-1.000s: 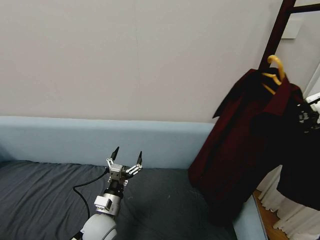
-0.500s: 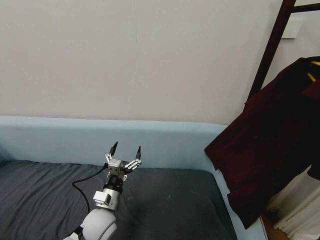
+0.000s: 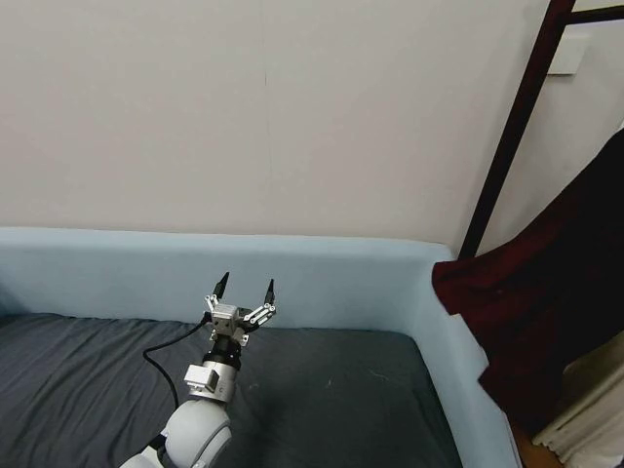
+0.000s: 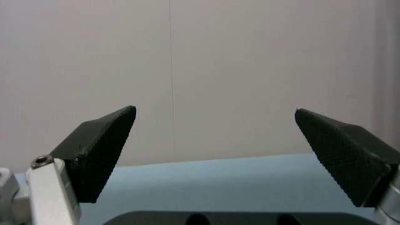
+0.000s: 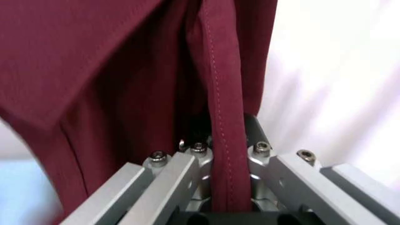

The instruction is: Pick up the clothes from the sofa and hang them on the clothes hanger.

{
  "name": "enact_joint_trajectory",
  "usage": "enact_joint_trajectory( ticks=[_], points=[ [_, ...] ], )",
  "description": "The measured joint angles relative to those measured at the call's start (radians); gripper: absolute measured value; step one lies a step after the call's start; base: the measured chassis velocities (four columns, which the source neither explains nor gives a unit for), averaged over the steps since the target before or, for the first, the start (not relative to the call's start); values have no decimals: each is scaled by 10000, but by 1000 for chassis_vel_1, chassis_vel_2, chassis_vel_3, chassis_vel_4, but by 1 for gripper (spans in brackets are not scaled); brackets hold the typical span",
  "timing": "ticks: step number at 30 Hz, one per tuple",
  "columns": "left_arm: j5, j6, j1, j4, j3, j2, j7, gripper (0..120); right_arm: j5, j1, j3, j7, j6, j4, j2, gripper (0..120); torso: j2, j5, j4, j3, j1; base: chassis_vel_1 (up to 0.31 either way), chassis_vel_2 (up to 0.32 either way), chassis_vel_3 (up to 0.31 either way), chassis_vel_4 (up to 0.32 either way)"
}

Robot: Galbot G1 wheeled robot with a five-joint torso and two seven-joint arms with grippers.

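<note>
While right claw [image 5: 224, 154] is pinching the dark red garment [image 5: 112, 70], left claw [image 3: 245, 290] spread above the pale blue sofa [image 3: 322, 273], you're best carrying slowly.

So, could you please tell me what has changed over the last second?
The dark red garment, clamped in the right gripper, has been carried rightward, still overlapping the sofa's end, to the head view's right edge. The left gripper stays open above the seat, barely shifted. The sofa and the dark pole are unchanged.
</note>
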Motion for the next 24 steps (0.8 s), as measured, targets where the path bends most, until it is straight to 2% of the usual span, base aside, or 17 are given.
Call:
enact_joint_trajectory(
  ticks=[2,3,7,8,12,15,17,24],
  points=[
    [9,12,77,-12,-82,-13,-39,100,354,987,-676,164,19,-186,641,1,0,0,5,0,0,0,0,0,0],
    [9,12,77,-12,-82,-13,-39,100,354,987,-676,164,19,-186,641,1,0,0,5,0,0,0,0,0,0],
    [45,30,464,-186,-296,85,-116,100,474,3344,-2517,888,-297,-764,1878,1,-1,-2,5,1,0,0,0,0,0],
    [45,30,464,-186,-296,85,-116,100,474,3344,-2517,888,-297,-764,1878,1,-1,-2,5,1,0,0,0,0,0],
    [75,0,895,-342,-660,238,-256,100,652,5436,-4159,2354,-1092,-1882,3322,1,-1,-2,6,1,1,0,0,0,0],
    [86,-21,1027,-394,-812,265,-318,100,655,5991,-4603,2720,-1150,-2361,3772,1,-1,-5,10,2,1,0,0,0,0],
    [154,-49,1137,-435,-944,261,-355,100,634,6444,-4965,2998,-1168,-2842,4141,1,-1,-2,4,1,1,0,0,0,0],
    [366,-188,1318,-462,-1072,128,-383,100,846,6902,-5031,3507,-681,-3730,4667,1,0,1,-2,0,1,0,0,0,0]
  ],
)
